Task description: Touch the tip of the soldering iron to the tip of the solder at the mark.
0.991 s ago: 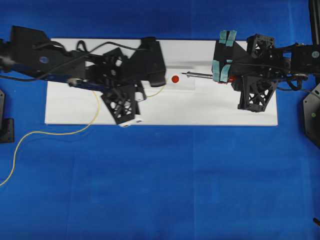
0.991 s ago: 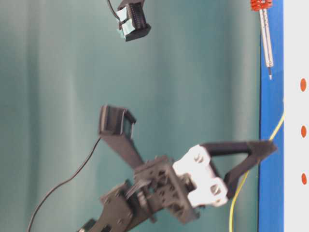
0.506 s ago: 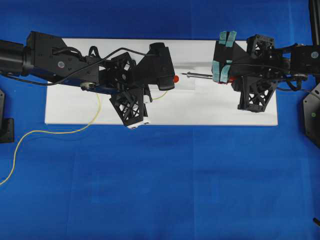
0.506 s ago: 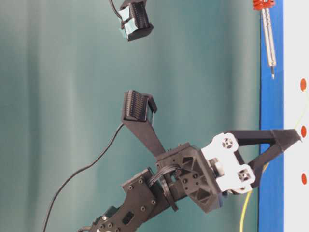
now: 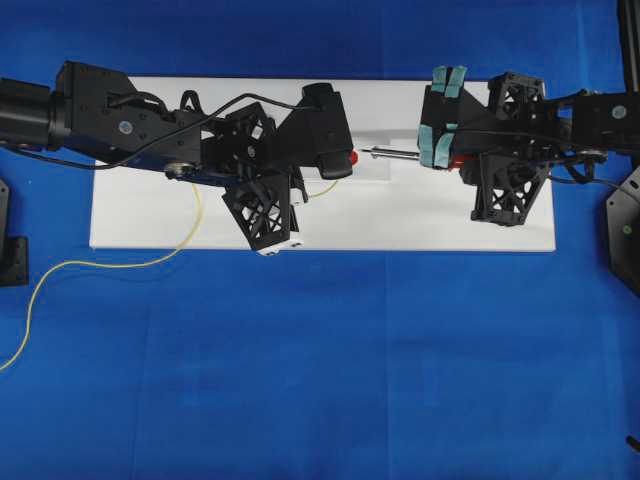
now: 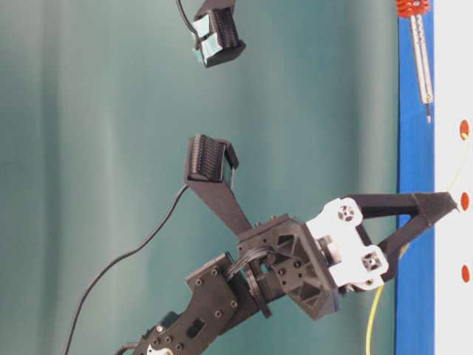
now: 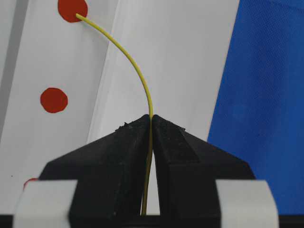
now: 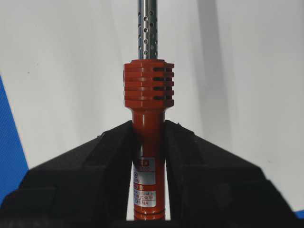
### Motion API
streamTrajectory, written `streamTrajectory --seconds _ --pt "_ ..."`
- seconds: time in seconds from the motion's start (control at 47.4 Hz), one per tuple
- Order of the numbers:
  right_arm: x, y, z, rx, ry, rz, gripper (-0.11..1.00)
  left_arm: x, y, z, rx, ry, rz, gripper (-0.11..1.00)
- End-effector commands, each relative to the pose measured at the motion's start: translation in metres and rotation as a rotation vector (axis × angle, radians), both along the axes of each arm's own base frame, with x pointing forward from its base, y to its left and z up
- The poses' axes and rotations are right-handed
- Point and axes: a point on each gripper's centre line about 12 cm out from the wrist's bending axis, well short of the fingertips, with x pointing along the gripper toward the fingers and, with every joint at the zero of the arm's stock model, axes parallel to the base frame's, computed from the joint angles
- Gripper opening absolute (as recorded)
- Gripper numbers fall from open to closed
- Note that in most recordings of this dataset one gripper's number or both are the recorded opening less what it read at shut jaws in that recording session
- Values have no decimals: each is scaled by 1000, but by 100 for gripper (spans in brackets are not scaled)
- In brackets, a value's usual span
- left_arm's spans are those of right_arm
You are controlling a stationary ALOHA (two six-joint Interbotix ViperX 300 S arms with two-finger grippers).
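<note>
Both grasps done. My left gripper (image 7: pixel 151 124) clenched on solder (image 7: pixel 127 59), its tip on red mark (image 7: pixel 72 8) ahead of jaws. My right gripper (image 8: pixel 148 130) clamps soldering iron (image 8: pixel 148 99); tip short of mark, contact left.

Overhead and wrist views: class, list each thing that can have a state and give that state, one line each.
Left gripper: shut on the solder.
Right gripper: shut on the soldering iron.
Solder: held, curving up, its tip at the edge of a red mark.
Soldering iron: held by its red handle, tip short of the mark, not touching the solder.
White board: lying flat on the blue cloth.
</note>
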Motion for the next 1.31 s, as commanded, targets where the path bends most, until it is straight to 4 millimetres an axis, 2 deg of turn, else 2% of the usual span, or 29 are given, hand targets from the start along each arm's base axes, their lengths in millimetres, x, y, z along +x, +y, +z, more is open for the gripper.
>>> streamTrajectory --seconds 0.0,0.57,1.287 --pt "4 -1 4 -5 -21 3 6 5 2 15 3 -41 3 2" --pt "16 -2 -12 4 18 5 6 5 2 14 4 -40 3 2" --pt "17 -2 -14 6 23 4 6 7 5 10 4 -34 7 2"
